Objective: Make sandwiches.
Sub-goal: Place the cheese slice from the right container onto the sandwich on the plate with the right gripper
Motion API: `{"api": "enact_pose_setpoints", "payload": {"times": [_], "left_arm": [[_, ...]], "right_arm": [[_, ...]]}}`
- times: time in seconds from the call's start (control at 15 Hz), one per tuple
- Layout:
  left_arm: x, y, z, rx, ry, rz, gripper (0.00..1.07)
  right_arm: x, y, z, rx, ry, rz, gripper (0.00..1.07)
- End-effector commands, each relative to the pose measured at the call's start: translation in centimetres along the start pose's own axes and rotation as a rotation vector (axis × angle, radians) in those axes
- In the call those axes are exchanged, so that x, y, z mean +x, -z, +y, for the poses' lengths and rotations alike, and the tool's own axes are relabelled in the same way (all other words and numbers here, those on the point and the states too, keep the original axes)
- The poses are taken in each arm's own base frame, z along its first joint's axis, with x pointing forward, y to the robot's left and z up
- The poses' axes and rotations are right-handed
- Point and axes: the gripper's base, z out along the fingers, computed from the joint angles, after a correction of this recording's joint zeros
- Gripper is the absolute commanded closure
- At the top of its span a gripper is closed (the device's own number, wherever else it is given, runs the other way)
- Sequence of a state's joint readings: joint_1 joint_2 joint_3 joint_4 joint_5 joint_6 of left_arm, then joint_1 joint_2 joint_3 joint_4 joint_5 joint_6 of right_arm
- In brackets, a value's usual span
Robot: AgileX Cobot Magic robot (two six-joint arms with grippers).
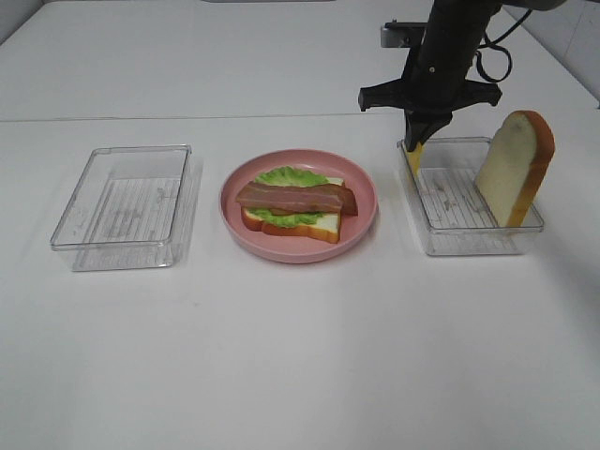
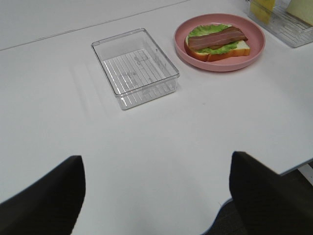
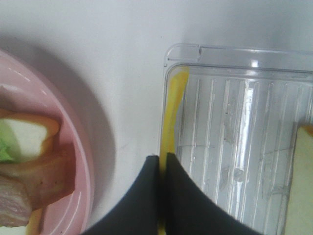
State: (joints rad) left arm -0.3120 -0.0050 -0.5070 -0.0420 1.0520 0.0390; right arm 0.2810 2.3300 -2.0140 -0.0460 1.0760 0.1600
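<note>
Sandwich [image 1: 295, 211] is sitting half-built on the pink plate [image 1: 366, 223] mid-tabletop [image 1: 300, 356] — bread base [image 1: 314, 228], lettuce [image 1: 286, 175], bacon [image 1: 295, 197] on top. My right fingers [image 3: 142, 196] are pinching the yellow cheese slice [image 3: 175, 93] on edge, just inside the right tray [image 1: 469, 246]. Second bread slice [image 1: 514, 169] is leaning upright in that tray. My left fingers [image 2: 44, 200] are hanging wide apart over bare tabletop, back from the left tray [image 2: 134, 66] — gripping nothing.

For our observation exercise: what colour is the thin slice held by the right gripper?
Yellow. The cheese slice shows best in the right wrist view.
</note>
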Motion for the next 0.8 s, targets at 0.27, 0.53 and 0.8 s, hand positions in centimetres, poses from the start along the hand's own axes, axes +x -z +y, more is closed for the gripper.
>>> {"api": "enact_pose_setpoints", "payload": {"times": [0.27, 0.53, 0.8], "left_arm": [[0.1, 0.2, 0.0, 0.004, -0.002, -0.031, 0.29], [0.1, 0.2, 0.0, 0.004, -0.002, -0.031, 0.29], [0.1, 0.2, 0.0, 0.004, -0.002, -0.031, 0.29]], "right_arm": [[0.0, 6.5, -0.3, -0.022, 0.006, -0.128, 1.07], [1.0, 10.8, 0.4, -0.125, 0.047, -0.155, 1.07], [1.8, 11.1, 3.0, -0.354, 0.081, -0.089, 1.07]]}}
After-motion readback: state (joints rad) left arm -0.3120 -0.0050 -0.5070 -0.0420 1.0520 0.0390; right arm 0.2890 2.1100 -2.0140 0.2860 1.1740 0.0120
